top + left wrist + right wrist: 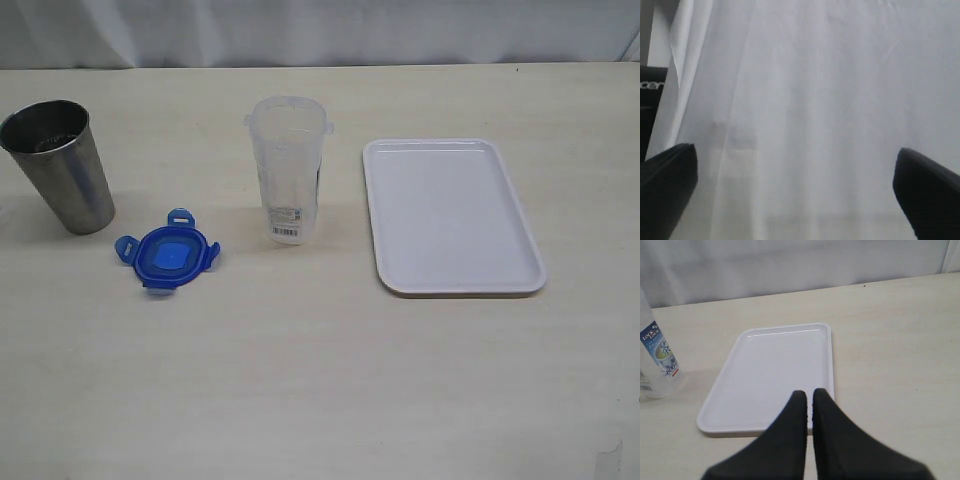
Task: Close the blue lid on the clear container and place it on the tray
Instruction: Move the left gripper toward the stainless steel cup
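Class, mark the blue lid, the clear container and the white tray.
small round blue plastic lid (169, 257), exterior view, lighter centre.
tall clear plastic container (285, 170), exterior view, mid wall.
flat white rectangular plastic tray (450, 215), exterior view, bare floor.

Blue lid (167, 254), clear container (287, 170) with white barcode sticker, white tray (520, 220), grey steel cup (60, 165).

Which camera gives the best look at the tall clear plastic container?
The exterior view: the tall clear plastic container stands whole, upright and open-topped. The right wrist view catches only a labelled slice at the frame edge. The left wrist view shows only white curtain.
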`<move>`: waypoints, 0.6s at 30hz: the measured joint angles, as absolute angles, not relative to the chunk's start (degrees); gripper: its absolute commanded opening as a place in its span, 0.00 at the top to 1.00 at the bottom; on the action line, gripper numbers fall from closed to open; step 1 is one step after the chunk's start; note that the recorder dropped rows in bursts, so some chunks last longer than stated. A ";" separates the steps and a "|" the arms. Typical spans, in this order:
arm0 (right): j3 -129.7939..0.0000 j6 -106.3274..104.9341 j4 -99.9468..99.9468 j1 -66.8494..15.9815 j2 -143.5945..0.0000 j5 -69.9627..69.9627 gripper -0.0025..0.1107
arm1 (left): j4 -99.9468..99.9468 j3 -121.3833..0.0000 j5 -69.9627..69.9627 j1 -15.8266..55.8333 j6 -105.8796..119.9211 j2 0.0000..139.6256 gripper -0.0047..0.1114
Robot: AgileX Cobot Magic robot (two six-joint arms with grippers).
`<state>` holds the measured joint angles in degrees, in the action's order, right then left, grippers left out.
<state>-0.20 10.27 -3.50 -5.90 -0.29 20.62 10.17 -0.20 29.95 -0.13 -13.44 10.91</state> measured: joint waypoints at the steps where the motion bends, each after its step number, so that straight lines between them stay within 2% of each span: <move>1: -0.20 10.27 -3.50 -5.90 -0.29 20.62 0.94 | 10.17 -0.20 31.90 -0.13 -13.44 15.15 0.06; 18: -0.20 10.27 -3.50 -5.90 -0.29 20.62 0.94 | 10.17 -0.20 62.37 -0.13 -7.28 64.99 0.06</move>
